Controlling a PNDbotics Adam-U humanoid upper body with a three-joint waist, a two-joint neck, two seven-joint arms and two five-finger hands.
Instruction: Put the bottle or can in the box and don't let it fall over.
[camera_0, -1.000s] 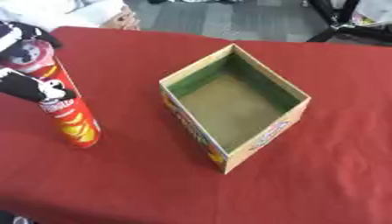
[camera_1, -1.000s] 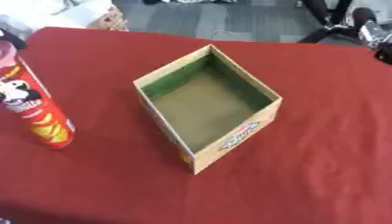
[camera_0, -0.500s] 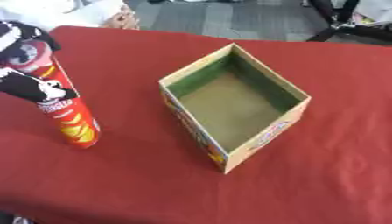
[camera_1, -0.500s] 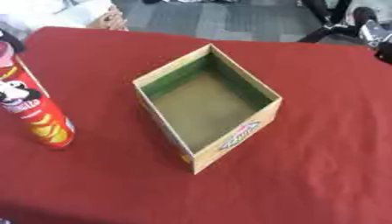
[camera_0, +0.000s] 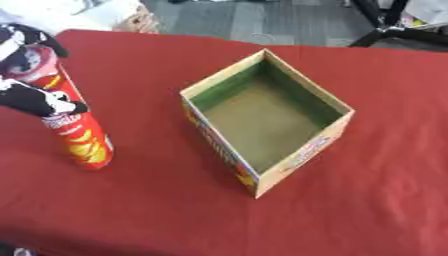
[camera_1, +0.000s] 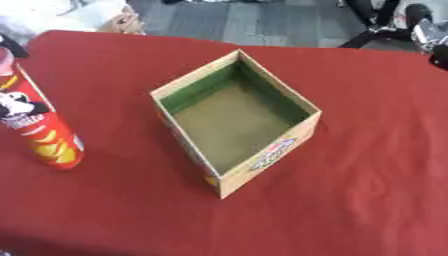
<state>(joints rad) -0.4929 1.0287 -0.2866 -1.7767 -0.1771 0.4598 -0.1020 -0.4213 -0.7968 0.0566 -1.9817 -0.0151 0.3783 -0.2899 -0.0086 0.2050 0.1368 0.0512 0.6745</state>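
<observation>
A tall red can (camera_0: 77, 131) with yellow chip pictures stands upright on the red table (camera_0: 157, 210), left of the box. My left hand (camera_0: 37, 98) comes in from the left edge, its black fingers curled round the can's upper half and its top. The open cardboard box (camera_0: 262, 120) sits in the middle of the table with one corner toward me, its green-lined inside empty. A black and silver part of my right arm or hand (camera_1: 430, 39) shows at the upper right edge, well away from the box.
The red cloth reaches the far table edge (camera_0: 227, 41), with grey floor behind it. Black stand legs (camera_0: 385, 27) and a small carton (camera_0: 131, 20) lie on the floor beyond the table.
</observation>
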